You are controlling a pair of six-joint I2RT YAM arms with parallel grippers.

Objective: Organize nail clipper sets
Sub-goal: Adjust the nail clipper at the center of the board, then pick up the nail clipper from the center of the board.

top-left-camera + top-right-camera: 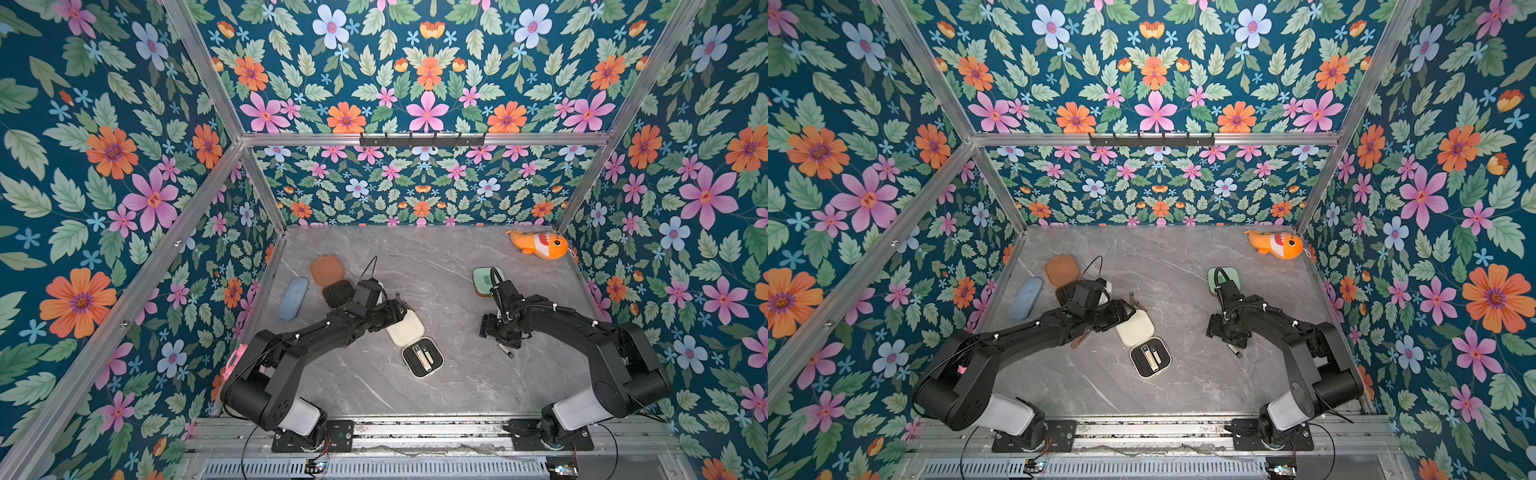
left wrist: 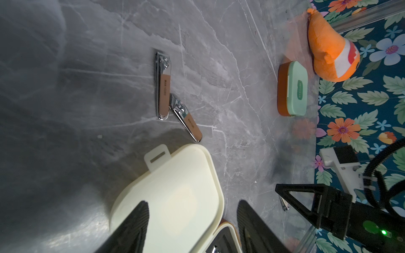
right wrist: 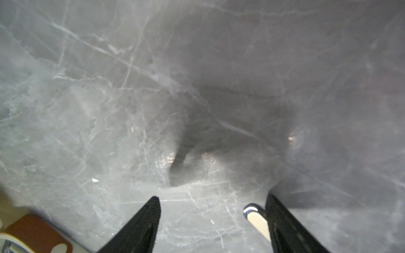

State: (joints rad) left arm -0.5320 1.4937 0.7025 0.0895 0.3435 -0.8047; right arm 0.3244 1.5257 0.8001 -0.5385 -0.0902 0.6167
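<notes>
Cream case (image 1: pixel 405 328): lying open near the table (image 1: pixel 436 257) centre, two clippers seated in its black tray (image 1: pixel 422 358).
Left gripper (image 2: pixel 192 202): jaws apart, straddling the cream lid; contact hard to judge from this angle, probably none.
Right gripper (image 3: pixel 211 199): jaws apart and empty, low over the table.
Cream-handled clipper (image 3: pixel 257 220): flat on the table, just beside one right finger, not between the two.
Brown-handled clippers (image 2: pixel 163 85): two, loose, touching at one end, just beyond the cream lid.
Brown case (image 1: pixel 328 270): open, behind the left arm.
Mint case (image 2: pixel 295 87): shut, near the orange toy fish (image 1: pixel 538 245).
Handling: clippers likely light, stiff, smooth metal, so slippery and low against the table. Best taken across the narrow width at mid-length. Case lids thin on a hinge; better pushed on the flat face than pinched.
</notes>
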